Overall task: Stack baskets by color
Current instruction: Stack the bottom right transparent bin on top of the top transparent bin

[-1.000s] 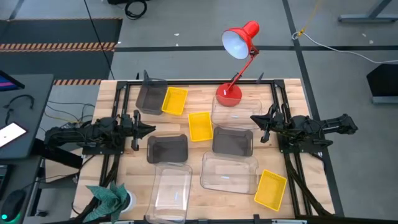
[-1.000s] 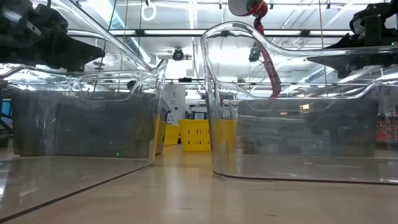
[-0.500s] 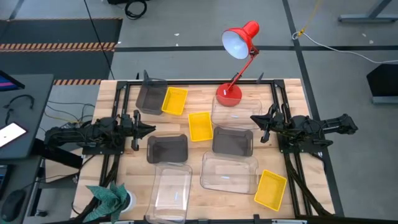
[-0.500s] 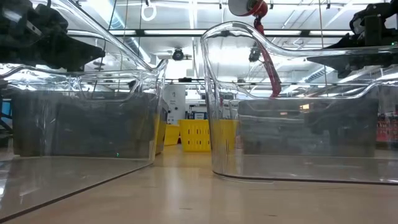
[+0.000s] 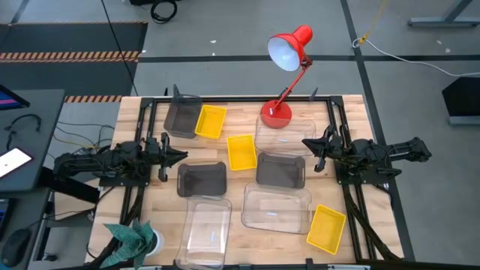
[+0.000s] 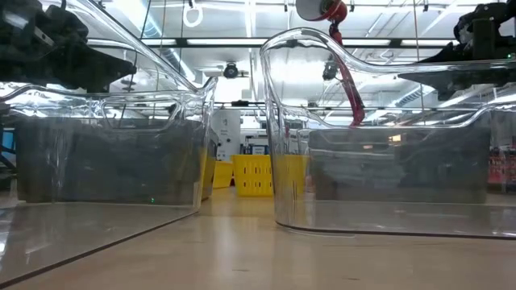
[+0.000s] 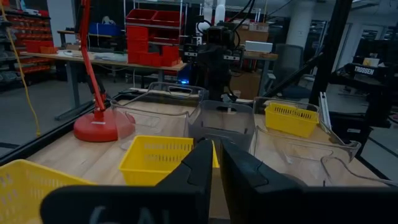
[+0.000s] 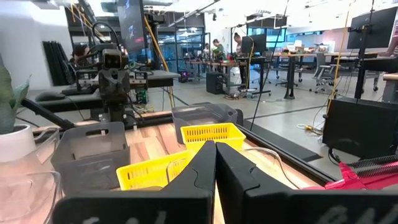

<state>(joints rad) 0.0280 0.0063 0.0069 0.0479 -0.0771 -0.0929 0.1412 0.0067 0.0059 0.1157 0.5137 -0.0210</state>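
Glare and clear walls fill the low view, where 2 clear baskets stand in front and the grey ones show through them. From above, 9 baskets lie scattered on the table: 3 yellow, 3 grey, 3 clear. One clear basket is cut off at the near edge. Left gripper waits at the left side, fingers nearly together, empty. Right gripper waits at the right, fingers closed, empty. Red lamp stands at the far edge; a plant sits at the near left corner.
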